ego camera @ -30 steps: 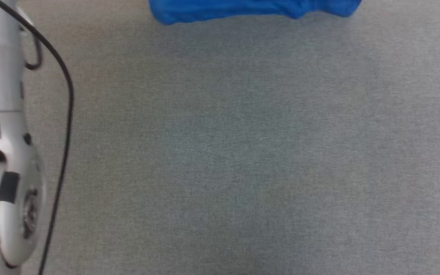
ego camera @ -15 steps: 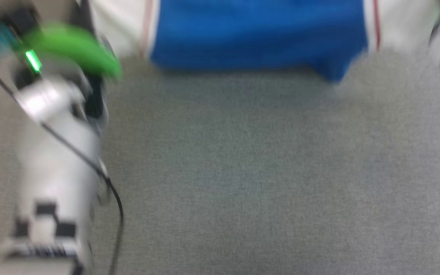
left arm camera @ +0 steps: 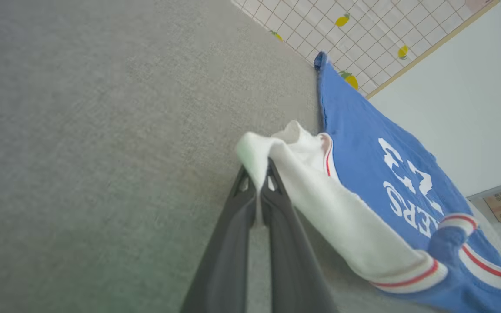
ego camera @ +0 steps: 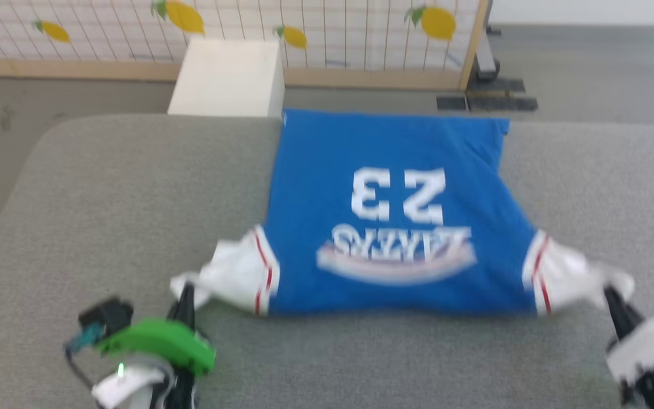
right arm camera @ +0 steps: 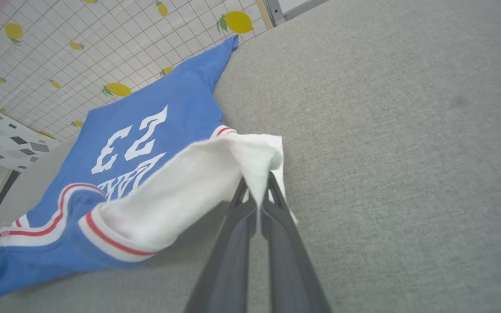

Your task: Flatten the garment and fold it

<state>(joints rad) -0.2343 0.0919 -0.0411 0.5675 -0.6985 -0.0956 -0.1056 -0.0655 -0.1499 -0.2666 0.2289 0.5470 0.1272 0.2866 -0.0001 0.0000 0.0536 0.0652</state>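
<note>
The garment (ego camera: pixel 395 210), a bright blue jersey with white "23" lettering, white sleeves and red-and-white striped trim, lies spread on the grey padded surface (ego camera: pixel 105 199), its hem toward the far edge. My left gripper (ego camera: pixel 186 292) is shut on the white left sleeve (left arm camera: pixel 311 191), lifted a little off the surface. At the lower right my right gripper (ego camera: pixel 608 292) is shut on the other white sleeve (right arm camera: pixel 198 182). In both wrist views, the left gripper (left arm camera: pixel 259 176) and the right gripper (right arm camera: pixel 257 182) pinch a fold of white cloth between closed dark fingers.
A white box (ego camera: pixel 227 76) stands just past the far edge of the surface. Behind it runs a lemon-patterned grid screen (ego camera: pixel 332 28) with a wooden frame. Bare grey surface stretches left and right of the garment.
The head camera has tilted up, so the whole garment and the far screen now show. Both grippers stay shut on the sleeves.
</note>
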